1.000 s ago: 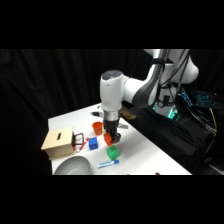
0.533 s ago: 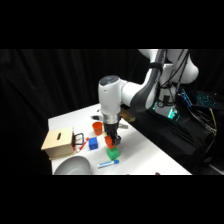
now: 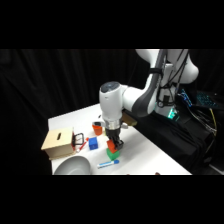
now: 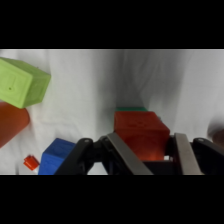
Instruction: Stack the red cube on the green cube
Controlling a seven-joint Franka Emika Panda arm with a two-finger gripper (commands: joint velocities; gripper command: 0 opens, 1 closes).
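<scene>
My gripper [image 3: 114, 144] has come down from above and is shut on the red cube [image 3: 113, 146]. Directly beneath it on the white table is the green cube [image 3: 110, 154]; I cannot tell whether the two touch. In the wrist view the red cube [image 4: 140, 131] fills the gap between my two fingers [image 4: 125, 154], with the gripper [image 4: 146, 140] closed on its sides. Only a thin strip of the green cube [image 4: 131, 107] shows past the red cube's far edge.
A blue cube [image 3: 93, 143] and an orange-red cup [image 3: 97, 128] stand left of the gripper. A wooden box [image 3: 57, 142] and a grey bowl [image 3: 73, 165] lie further left. A blue pen [image 3: 107, 162] lies in front. A yellow-green block [image 4: 22, 82] shows in the wrist view.
The gripper has come down with the red cube, from above the table to just over the green cube.
</scene>
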